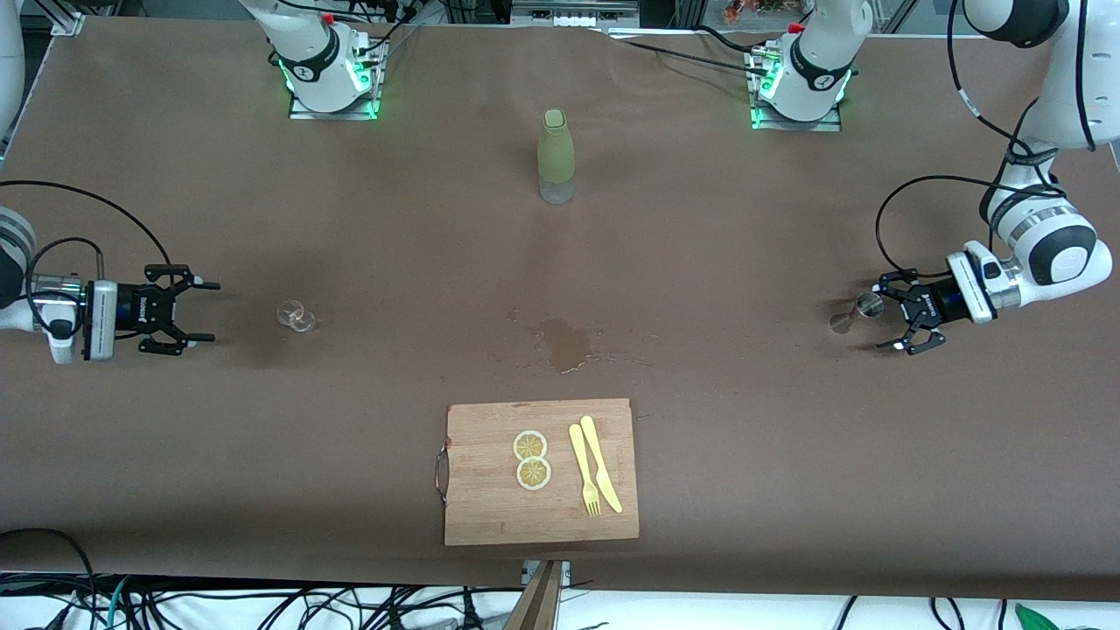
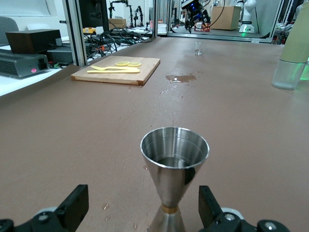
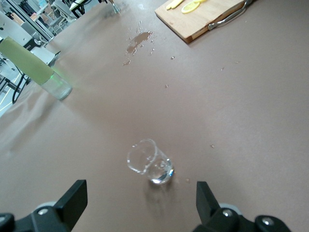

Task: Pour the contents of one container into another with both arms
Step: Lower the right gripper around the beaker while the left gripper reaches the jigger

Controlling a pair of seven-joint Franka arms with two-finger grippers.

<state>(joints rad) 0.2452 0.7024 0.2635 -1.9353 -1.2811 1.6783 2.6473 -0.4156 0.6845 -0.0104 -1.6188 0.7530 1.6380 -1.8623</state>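
The brown tabletop (image 1: 787, 455) carries everything, with both arms reaching in from its two ends. The left arm (image 1: 1041, 254) comes in at its own end, its pincer (image 1: 906, 317) low and spread wide, one finger to each side of a steel jigger (image 1: 853, 313) without touching it. The left wrist view shows the jigger (image 2: 174, 169) standing upright between the open fingers (image 2: 72, 205), with what may be a little liquid in its upper cup, though the reflections make that hard to judge. The right arm (image 1: 35, 297) reaches in at the other end; its pincer (image 1: 199, 311) is also spread wide and holds nothing, pointing at a small clear glass (image 1: 297, 316) that stands a little apart from it. In the right wrist view the glass (image 3: 149, 162) seems to lean over but is standing straight.

A wooden board (image 1: 541, 472) lies near the front camera at mid-table, bearing two lemon slices (image 1: 531, 459) with a yellow fork (image 1: 584, 471) and knife (image 1: 602, 464) beside them. A green-sleeved bottle (image 1: 556, 157) stands upright farther from the camera, between the two bases. Between bottle and board a wet spill (image 1: 564, 343) darkens the tabletop.
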